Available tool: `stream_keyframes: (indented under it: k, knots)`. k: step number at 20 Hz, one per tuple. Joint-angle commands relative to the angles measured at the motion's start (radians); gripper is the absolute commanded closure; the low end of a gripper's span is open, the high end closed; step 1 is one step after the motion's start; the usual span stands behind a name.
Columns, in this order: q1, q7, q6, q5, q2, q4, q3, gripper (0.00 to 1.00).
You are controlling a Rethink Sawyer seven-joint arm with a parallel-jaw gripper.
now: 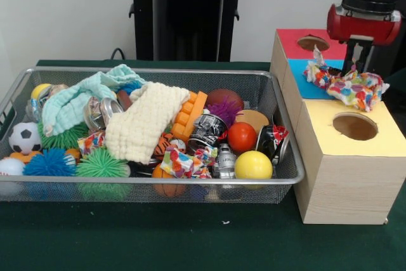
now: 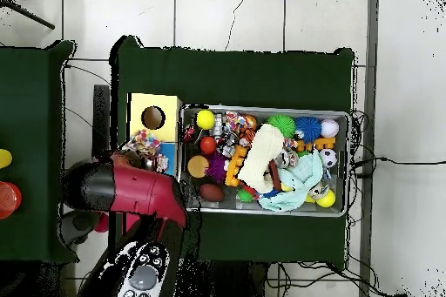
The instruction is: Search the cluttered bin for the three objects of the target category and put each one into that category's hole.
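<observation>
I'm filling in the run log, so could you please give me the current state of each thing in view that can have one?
Gripper: above the blue box top, fingers visible, shut on the confetti cloth.
Confetti cloth over the boxes: held in the gripper above the blue section, not in a hole.
Confetti cloth in the bin: bunched near the front rim.
Yellow box hole: open, nothing in it.
Red box hole: open.
Bin: full of clutter.
Cream waffle cloth: draped over the pile.

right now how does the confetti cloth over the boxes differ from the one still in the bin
The confetti cloth over the boxes hangs bunched above the blue box top, fully exposed in the gripper. The confetti cloth in the bin sits wedged among toys at the near wall, partly covered. Both share the same multicoloured print.
</observation>
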Motion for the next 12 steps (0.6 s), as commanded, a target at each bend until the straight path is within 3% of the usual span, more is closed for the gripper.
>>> stream_keyframes:
  k: [1, 5, 12]
  knots:
    - [-0.008, 0.144, 0.052, -0.062, -0.032, -0.124, -0.038, 1.00]
    - [-0.019, 0.156, 0.048, -0.067, -0.046, -0.125, -0.026, 1.00]
    - [-0.050, 0.105, -0.132, -0.124, -0.055, -0.103, 0.018, 1.00]
